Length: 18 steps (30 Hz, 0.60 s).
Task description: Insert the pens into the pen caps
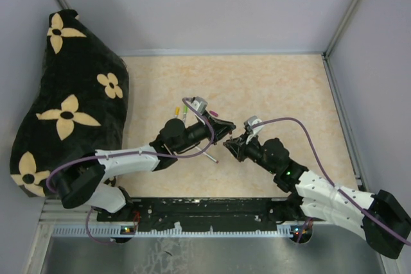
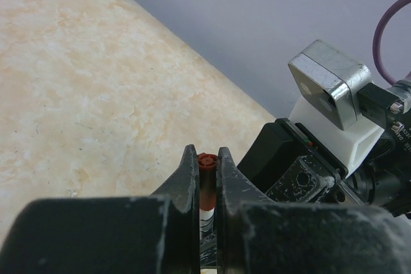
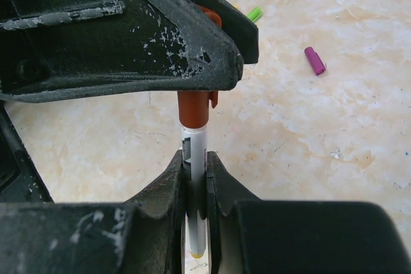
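Observation:
My left gripper (image 2: 206,155) is shut on the dark red cap (image 2: 206,170), with a white pen barrel showing below the cap between the jaws. My right gripper (image 3: 196,158) is shut on that white pen (image 3: 194,138), whose top sits inside the dark red cap (image 3: 193,108); its lower end looks yellowish. In the top view the left gripper (image 1: 226,131) and right gripper (image 1: 236,146) meet tip to tip above the table's middle. Another white pen (image 1: 207,154) lies just under them. A magenta cap (image 3: 314,60) lies loose on the table and also shows in the top view (image 1: 213,113).
A green-tipped pen (image 1: 185,112) and a yellow-tipped one (image 1: 178,112) lie behind the left arm; the green tip shows in the right wrist view (image 3: 255,14). A black cushion with cream flowers (image 1: 70,101) fills the left side. Grey walls (image 1: 225,4) enclose the table.

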Each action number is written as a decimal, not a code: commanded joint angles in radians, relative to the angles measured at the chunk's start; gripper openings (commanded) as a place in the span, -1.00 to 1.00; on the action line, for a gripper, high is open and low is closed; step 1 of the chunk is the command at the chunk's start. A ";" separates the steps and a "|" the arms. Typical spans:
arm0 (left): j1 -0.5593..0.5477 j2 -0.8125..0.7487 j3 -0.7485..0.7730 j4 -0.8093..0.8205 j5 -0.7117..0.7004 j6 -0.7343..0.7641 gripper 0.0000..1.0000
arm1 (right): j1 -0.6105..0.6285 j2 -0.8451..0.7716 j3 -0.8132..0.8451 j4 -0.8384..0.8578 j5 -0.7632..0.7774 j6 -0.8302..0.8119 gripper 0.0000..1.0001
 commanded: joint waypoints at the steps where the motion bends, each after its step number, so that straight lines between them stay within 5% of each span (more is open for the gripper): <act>1: -0.010 0.023 -0.008 -0.045 0.058 -0.035 -1.00 | -0.007 -0.010 0.046 0.155 0.080 0.021 -1.00; 18: -0.069 0.168 -0.066 -0.063 0.140 -0.084 -1.00 | -0.027 0.005 0.233 0.140 0.120 -0.120 -1.00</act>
